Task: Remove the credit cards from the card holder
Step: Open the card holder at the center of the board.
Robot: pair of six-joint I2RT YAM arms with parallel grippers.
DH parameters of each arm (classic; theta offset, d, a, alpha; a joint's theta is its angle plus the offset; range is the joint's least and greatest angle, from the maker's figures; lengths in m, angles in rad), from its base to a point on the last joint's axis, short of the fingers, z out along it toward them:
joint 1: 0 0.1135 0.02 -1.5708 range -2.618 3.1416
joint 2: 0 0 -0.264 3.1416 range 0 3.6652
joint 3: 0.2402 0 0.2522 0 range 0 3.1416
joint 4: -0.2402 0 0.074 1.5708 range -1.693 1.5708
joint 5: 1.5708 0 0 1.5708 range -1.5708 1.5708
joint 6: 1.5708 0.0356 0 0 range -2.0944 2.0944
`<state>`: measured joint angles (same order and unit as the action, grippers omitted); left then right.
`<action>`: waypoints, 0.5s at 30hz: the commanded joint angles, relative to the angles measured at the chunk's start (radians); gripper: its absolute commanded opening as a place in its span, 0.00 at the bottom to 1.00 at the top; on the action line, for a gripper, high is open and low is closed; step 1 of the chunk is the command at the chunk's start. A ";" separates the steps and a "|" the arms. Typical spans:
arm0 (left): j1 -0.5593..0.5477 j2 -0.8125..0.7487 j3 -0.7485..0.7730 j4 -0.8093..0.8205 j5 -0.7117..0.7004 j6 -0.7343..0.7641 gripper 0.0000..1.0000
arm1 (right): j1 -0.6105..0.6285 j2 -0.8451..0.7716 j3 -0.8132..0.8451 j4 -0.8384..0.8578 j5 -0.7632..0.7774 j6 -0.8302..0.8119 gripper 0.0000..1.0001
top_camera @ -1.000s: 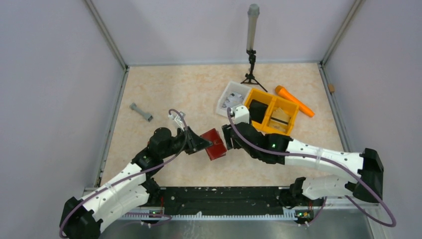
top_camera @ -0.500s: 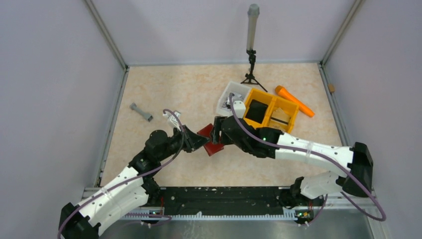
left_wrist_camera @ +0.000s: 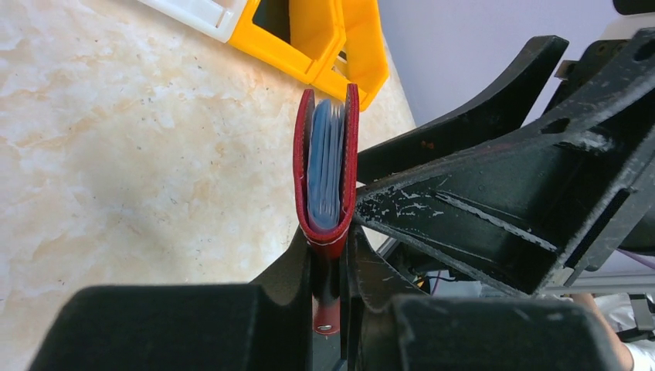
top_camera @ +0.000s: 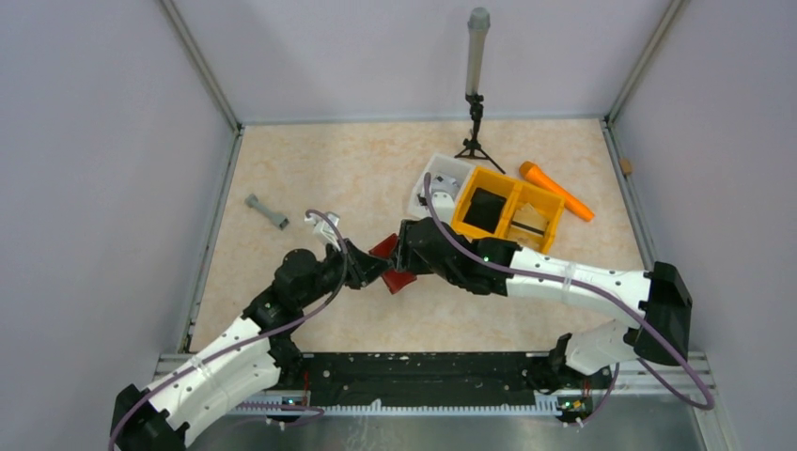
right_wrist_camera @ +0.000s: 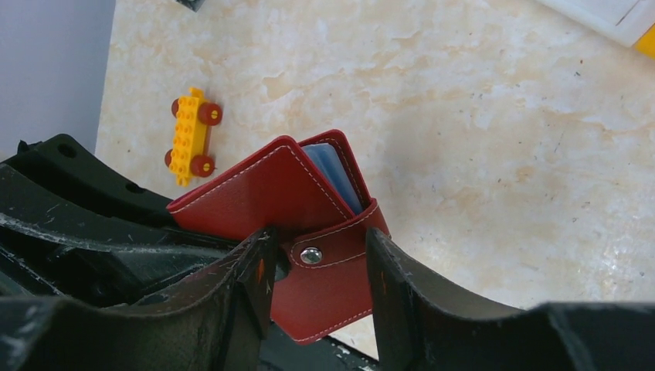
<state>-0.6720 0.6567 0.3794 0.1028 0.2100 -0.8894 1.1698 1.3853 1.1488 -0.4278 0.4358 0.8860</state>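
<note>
The dark red card holder (top_camera: 389,267) stands on edge above the table, snapped closed. My left gripper (top_camera: 369,266) is shut on its folded lower edge (left_wrist_camera: 326,232). In the left wrist view the pale blue-grey credit cards (left_wrist_camera: 324,162) show edge-on between its two leaves. In the right wrist view they peek out at the top corner (right_wrist_camera: 334,166). My right gripper (right_wrist_camera: 318,251) is open. Its fingers (right_wrist_camera: 386,270) straddle the narrow snap tab (right_wrist_camera: 336,246) with its metal stud, and the jaws stand apart on either side.
A yellow-orange divided bin (top_camera: 508,212) and a white tray (top_camera: 435,182) sit just behind the right arm. An orange tool (top_camera: 556,191) and a small tripod (top_camera: 476,103) are farther back. A grey piece (top_camera: 267,212) lies left. A yellow toy car (right_wrist_camera: 189,133) is nearby.
My right gripper has moved left onto the card holder and now straddles its tab. My left gripper has turned the card holder a little.
</note>
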 commanded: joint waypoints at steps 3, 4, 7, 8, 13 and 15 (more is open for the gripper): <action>-0.008 -0.070 -0.017 0.166 -0.036 0.021 0.00 | 0.012 -0.017 -0.004 -0.080 -0.035 0.037 0.39; -0.008 -0.075 -0.019 0.174 -0.035 0.021 0.00 | 0.013 -0.018 -0.008 -0.094 -0.029 0.038 0.35; -0.009 -0.086 -0.020 0.176 -0.044 0.028 0.00 | 0.012 -0.018 -0.016 -0.122 -0.028 0.037 0.32; -0.009 -0.093 -0.020 0.173 -0.049 0.030 0.00 | 0.012 -0.015 -0.020 -0.124 -0.036 0.030 0.31; -0.009 -0.120 -0.015 0.131 -0.071 0.067 0.00 | 0.011 0.015 0.011 -0.181 -0.072 -0.039 0.26; -0.008 -0.129 -0.008 0.104 -0.080 0.087 0.00 | 0.010 0.039 0.034 -0.235 -0.071 -0.070 0.24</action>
<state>-0.6838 0.5770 0.3363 0.0925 0.1879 -0.8417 1.1763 1.3857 1.1484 -0.4629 0.3752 0.9031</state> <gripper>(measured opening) 0.125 0.263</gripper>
